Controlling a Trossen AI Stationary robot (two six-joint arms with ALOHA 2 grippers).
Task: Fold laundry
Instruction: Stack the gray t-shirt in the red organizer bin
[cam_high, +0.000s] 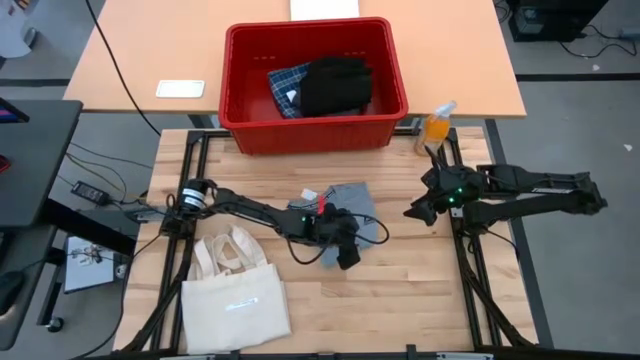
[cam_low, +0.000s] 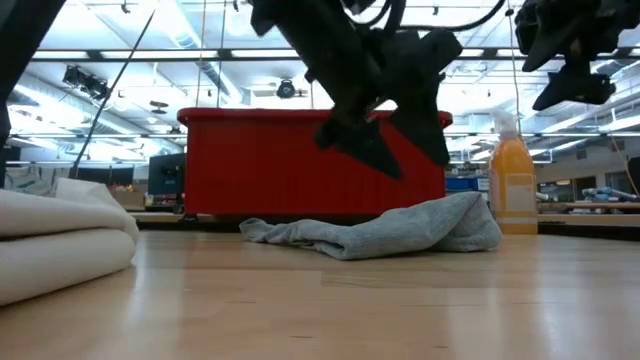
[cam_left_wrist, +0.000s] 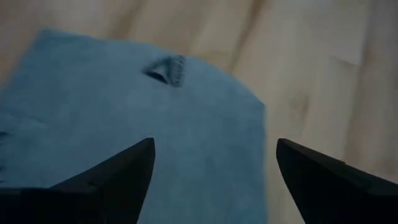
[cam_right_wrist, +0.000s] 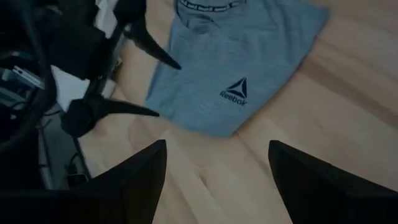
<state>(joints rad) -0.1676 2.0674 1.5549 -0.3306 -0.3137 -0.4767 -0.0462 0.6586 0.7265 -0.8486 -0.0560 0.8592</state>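
a: where's the left gripper (cam_high: 345, 250) sitting?

b: raised over the near edge of the grey top (cam_high: 350, 205), fingers spread wide with nothing between them. in the low view it hangs clear above the cloth, so the top lies free on the worktop (cam_high: 420, 300).

a: and the right gripper (cam_high: 420, 212)?

b: only part open and also empty, raised off to the side of the top, probably waiting its turn.

a: why is the top there?

b: it's laid mid-worktop between both arms, within reach of each. it looks partly folded, though i can't be sure from the bunching.

a: the rest of the laundry?

b: the plaid piece (cam_high: 285, 85) and dark garments (cam_high: 335, 85) sit in the red bin (cam_high: 240, 70).
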